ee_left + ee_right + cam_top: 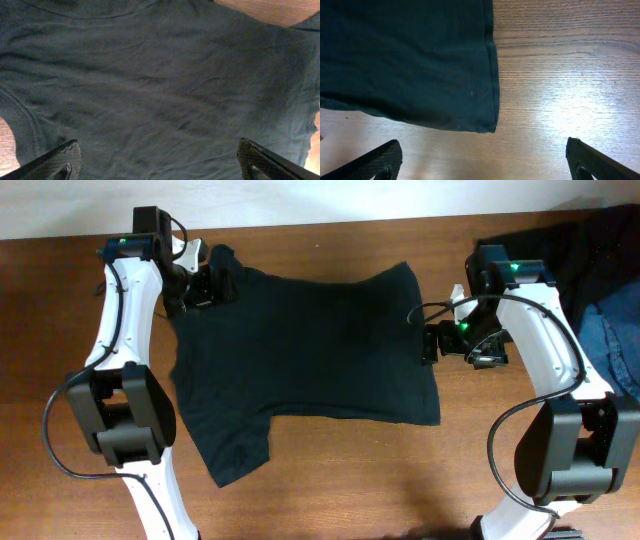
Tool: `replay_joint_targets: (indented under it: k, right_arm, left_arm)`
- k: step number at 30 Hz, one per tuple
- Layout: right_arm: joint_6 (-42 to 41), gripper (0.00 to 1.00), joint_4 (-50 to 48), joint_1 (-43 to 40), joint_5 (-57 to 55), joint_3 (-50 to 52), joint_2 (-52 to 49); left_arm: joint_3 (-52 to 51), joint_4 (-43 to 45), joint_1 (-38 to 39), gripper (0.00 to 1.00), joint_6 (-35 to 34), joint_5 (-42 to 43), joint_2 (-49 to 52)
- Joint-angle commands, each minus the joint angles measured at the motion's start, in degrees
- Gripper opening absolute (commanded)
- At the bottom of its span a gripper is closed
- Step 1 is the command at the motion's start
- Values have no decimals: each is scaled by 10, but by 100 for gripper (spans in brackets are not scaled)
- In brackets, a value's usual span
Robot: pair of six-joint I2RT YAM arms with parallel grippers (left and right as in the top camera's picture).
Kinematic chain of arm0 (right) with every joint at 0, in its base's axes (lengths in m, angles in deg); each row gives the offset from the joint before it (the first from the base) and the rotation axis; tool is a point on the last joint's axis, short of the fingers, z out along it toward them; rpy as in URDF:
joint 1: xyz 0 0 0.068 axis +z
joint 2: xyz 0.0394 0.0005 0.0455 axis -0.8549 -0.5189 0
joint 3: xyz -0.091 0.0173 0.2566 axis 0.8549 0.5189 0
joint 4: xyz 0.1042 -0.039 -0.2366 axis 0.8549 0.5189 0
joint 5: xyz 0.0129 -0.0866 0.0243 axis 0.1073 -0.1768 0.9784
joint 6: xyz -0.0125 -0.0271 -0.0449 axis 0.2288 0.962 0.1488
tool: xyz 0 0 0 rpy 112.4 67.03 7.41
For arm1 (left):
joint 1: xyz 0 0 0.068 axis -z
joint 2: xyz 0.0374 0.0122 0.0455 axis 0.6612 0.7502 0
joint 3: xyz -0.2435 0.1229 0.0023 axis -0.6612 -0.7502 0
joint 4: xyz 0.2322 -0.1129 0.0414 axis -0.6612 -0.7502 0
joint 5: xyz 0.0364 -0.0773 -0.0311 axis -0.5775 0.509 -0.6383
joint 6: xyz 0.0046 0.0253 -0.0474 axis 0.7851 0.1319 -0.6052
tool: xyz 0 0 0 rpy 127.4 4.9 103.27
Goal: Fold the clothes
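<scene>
The clothes, a black short-sleeved T-shirt [310,350], lie spread flat on the wooden table [350,490], sleeves to the left and hem to the right. My left gripper [213,286] hovers open over the far-left shoulder. In the left wrist view the dark fabric [160,85] fills the frame, and the left gripper [160,162] holds nothing between its wide-apart fingers. My right gripper [432,343] is open beside the hem's right edge. In the right wrist view the hem corner [487,122] lies just ahead of the right gripper [482,160], over bare wood.
A heap of dark garments [590,250] and a blue denim piece [618,340] lie at the table's far-right edge, behind my right arm. Bare wood shows in front of the shirt and along the back edge.
</scene>
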Motion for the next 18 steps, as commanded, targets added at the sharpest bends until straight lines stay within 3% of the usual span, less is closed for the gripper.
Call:
replay_joint_targets:
  k: [1, 9, 18]
  right_arm:
    - [-2, 98, -2, 3, 5, 2, 13]
    - [-2, 99, -2, 3, 5, 2, 13]
    - [-2, 99, -2, 3, 5, 2, 13]
  left_arm:
    - [2, -1, -2, 99, 1, 13, 0]
    - [2, -5, -2, 100, 1, 19, 0]
    - [2, -106, -15, 99, 6, -37, -14]
